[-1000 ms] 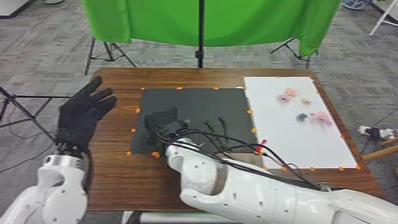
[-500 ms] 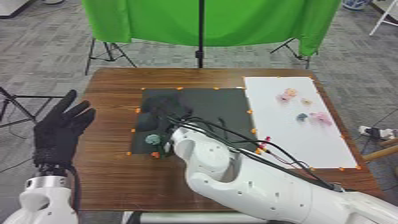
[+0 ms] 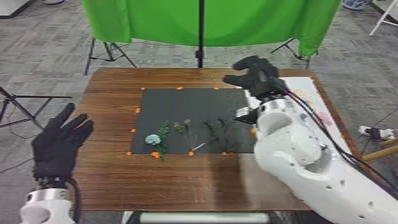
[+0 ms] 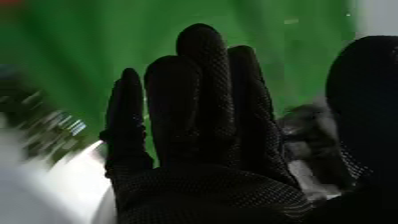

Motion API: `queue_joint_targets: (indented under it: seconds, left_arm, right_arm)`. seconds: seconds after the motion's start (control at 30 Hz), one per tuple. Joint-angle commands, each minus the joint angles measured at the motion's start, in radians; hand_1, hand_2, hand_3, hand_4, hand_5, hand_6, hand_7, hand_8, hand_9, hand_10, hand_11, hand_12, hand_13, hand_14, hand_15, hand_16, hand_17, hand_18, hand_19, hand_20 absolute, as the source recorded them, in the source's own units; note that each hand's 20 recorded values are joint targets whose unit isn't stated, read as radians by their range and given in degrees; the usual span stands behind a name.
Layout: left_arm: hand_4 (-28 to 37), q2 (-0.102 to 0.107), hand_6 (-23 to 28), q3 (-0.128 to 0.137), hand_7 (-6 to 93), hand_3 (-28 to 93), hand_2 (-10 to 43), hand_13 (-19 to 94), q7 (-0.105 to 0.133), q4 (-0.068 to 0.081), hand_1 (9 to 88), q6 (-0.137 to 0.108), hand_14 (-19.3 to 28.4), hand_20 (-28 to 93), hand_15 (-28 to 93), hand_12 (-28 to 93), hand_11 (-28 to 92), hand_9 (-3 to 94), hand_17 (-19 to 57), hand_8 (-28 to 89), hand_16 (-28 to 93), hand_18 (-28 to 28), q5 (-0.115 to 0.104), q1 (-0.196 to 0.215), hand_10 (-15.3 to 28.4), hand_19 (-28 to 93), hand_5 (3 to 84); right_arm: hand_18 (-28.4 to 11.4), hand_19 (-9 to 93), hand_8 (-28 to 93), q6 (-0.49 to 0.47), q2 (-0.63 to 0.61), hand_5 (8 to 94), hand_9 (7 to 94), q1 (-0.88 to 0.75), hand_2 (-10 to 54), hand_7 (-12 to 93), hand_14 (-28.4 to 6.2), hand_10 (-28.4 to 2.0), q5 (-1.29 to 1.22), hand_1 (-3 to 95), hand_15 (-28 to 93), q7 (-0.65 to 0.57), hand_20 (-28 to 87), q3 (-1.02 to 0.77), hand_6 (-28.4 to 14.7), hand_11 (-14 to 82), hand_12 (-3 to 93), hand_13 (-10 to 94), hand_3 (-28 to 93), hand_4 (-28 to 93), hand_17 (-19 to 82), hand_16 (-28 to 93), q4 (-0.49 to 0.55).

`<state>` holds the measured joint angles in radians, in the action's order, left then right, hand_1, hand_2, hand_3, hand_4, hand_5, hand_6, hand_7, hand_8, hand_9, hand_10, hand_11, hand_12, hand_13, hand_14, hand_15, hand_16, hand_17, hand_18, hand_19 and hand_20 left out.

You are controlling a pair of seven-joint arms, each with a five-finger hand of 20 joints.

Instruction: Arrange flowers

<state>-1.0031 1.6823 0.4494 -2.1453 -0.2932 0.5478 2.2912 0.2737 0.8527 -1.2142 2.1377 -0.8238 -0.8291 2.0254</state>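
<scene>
Clock laid on the dark mat [image 3: 197, 107], twelve toward the green cloth [image 3: 195, 22]. Right hand [image 3: 258, 79] at one o'clock, raised by the table's far edge, released, nothing in its grasp. In the wrist view the right hand [image 4: 213, 192] has its fingers straight, thumb well apart from them. Left hand [image 3: 58, 150] between eight and nine, at the table's side edge: relaxed, fingers spread, empty.

Room to move: the hands stand well apart, mat between them. Brown table [image 3: 160, 185] runs as a strip of wood past the mat's six o'clock side.

Flowers lie on the mat: pale blue bloom [image 3: 153, 139] at eight, green stem [image 3: 213, 131] toward four, pale stem [image 3: 198, 146] at six. Pink blossoms [image 3: 327, 119], partly hidden, on the white sheet [image 3: 342, 150] at three.

In the way: the white right arm [image 3: 289, 137], in from five o'clock, covers much of that sheet. Orange markers [image 3: 138, 110] edge the mat.
</scene>
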Motion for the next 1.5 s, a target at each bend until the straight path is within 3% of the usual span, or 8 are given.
queue_joint_targets:
  seconds: [0.03,0.5,0.53,0.77,1.0,1.13,1.33,1.5]
  left_arm:
    - [-28.3,-0.044,8.5,0.0,7.5,80,7.3,22,-0.045,0.012,19.5,-0.001,27.7,1,58,11,24,34.1,-7.8,-8,-11,28.4,0.061,0.009,20.2,58,36.8]
    - [-28.3,-0.055,7.6,-0.016,6.9,80,7.4,21,-0.041,0.024,18.1,0.004,27.7,1,58,11,23,33.2,-8.0,-8,-11,28.4,0.06,-0.014,19.7,57,36.3]
    - [-28.3,-0.058,7.6,-0.013,7.0,80,7.4,21,-0.051,0.022,18.1,0.003,27.6,1,58,11,23,33.2,-8.0,-8,-11,28.4,0.062,-0.014,19.7,57,36.2]
    - [-28.3,-0.067,8.2,-0.011,7.1,81,7.4,21,-0.057,0.026,19.0,0.011,27.7,2,58,11,24,33.4,-8.0,-8,-11,28.4,0.069,-0.022,19.9,57,36.4]
    - [-28.3,-0.06,8.3,-0.018,7.2,81,7.3,21,-0.047,0.026,19.4,0.009,27.6,2,58,11,24,33.4,-8.0,-8,-11,28.4,0.063,-0.021,19.9,57,36.5]
    - [-28.3,-0.063,8.4,-0.019,7.2,81,7.4,21,-0.052,0.026,19.6,0.012,27.7,2,58,11,24,33.5,-8.0,-7,-11,28.4,0.065,-0.021,20.0,57,36.5]
    - [-28.3,-0.066,8.5,-0.01,7.2,81,7.4,21,-0.052,0.025,19.5,0.01,27.7,2,58,11,24,33.5,-8.0,-7,-11,28.4,0.064,-0.013,20.0,57,36.7]
    - [-28.3,-0.07,8.5,-0.008,7.2,81,7.3,21,-0.053,0.023,19.5,0.007,27.7,2,58,11,24,33.4,-8.0,-7,-11,28.4,0.063,-0.007,20.0,57,36.7]
  right_arm:
    - [-26.0,72,-13,0.039,-0.19,57.7,69.9,-0.149,-9.5,14,-12.0,-14.1,0.035,31.9,77,-0.123,38,-0.139,0.9,45.9,18.7,59,71,-28,14,19,-0.138]
    - [-25.6,70,-14,-0.042,-0.256,55.6,65.7,-0.254,-9.5,16,-11.1,-13.5,0.031,32.7,77,-0.084,38,-0.19,2.7,47.7,19.2,56,76,-28,13,19,-0.215]
    - [-25.6,70,-14,-0.06,-0.255,55.6,65.6,-0.26,-9.5,16,-11.1,-13.5,0.027,32.8,77,-0.081,38,-0.193,2.9,47.8,19.1,56,76,-28,13,18,-0.212]
    - [-25.7,69,-14,-0.075,-0.255,55.9,64.9,-0.185,-9.5,17,-10.9,-13.0,0.053,33.9,77,-0.07,38,-0.091,4.4,47.7,18.7,56,76,-28,12,18,-0.268]
    - [-26.2,68,-15,-0.106,-0.25,56.8,65.0,-0.062,-9.5,18,-10.8,-12.7,0.102,36.1,77,-0.071,38,0.055,5.3,47.3,18.4,56,75,-28,12,18,-0.335]
    - [-26.9,68,-15,-0.079,-0.238,63.5,68.8,-0.025,-9.5,17,-10.3,-11.5,0.159,39.7,75,-0.079,38,0.118,6.8,45.1,18.1,58,73,-28,14,18,-0.373]
    - [-25.6,69,-3,-0.015,-0.244,83.5,81.9,-0.034,-9.5,15,-6.9,-7.0,0.218,56.8,72,-0.089,38,0.145,7.4,31.9,30.1,65,53,-28,18,21,-0.383]
    - [-25.0,70,-2,0.048,-0.255,87.4,86.0,-0.055,-9.5,15,-6.0,-5.8,0.246,58.6,72,-0.095,38,0.129,7.7,30.9,31.9,67,53,-28,19,22,-0.371]
